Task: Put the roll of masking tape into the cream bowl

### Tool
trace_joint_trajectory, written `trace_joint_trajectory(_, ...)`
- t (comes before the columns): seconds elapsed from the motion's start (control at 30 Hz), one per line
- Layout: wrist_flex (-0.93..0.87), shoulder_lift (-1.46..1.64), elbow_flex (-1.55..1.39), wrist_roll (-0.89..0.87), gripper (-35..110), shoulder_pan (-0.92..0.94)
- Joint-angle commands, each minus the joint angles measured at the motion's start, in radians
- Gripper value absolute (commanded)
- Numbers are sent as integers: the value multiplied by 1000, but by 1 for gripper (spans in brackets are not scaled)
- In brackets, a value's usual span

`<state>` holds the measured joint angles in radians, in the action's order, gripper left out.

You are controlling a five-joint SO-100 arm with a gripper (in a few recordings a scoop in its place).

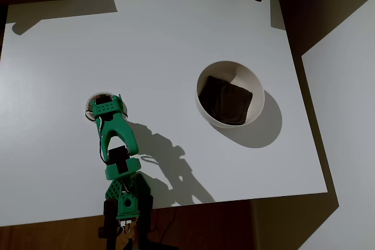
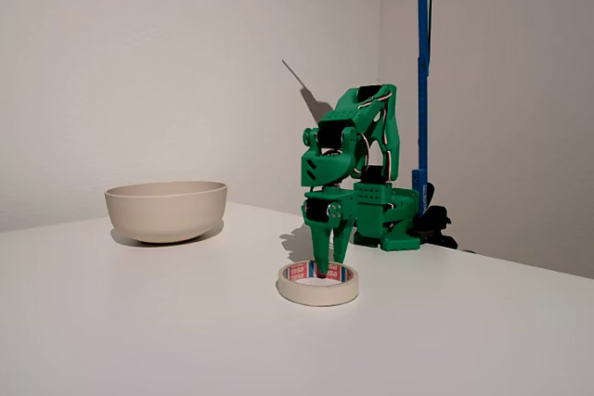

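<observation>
The roll of masking tape point(image 2: 317, 285) lies flat on the white table point(image 2: 139, 322), a cream ring with red print inside its rim. My green gripper point(image 2: 330, 264) points straight down over it, fingers a little apart, one tip inside the hole and the other at the far rim. From overhead the gripper point(image 1: 106, 107) covers most of the tape point(image 1: 89, 112). The cream bowl point(image 2: 165, 210) stands apart to the left in the fixed view. Overhead, the bowl point(image 1: 202, 80) sits to the right of the gripper.
A dark brown square piece point(image 1: 227, 102) lies inside the bowl. The arm's base point(image 2: 390, 215) stands at the table's edge, next to a blue pole point(image 2: 422, 62). In the overhead view, the table's right edge point(image 1: 304, 115) runs close past the bowl.
</observation>
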<state>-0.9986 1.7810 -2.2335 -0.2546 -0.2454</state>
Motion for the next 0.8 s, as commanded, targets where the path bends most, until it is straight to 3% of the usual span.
trace_joint_trajectory(0.0, 5, 26, 2, -20, 10, -31)
trace_joint_trajectory(0.17, 6, 25, 2, -25, 9, -35)
trace_joint_trajectory(0.27, 3, 23, 2, -18, -8, -37)
trace_joint_trajectory(0.77, 11, 118, -20, 8, -8, -23)
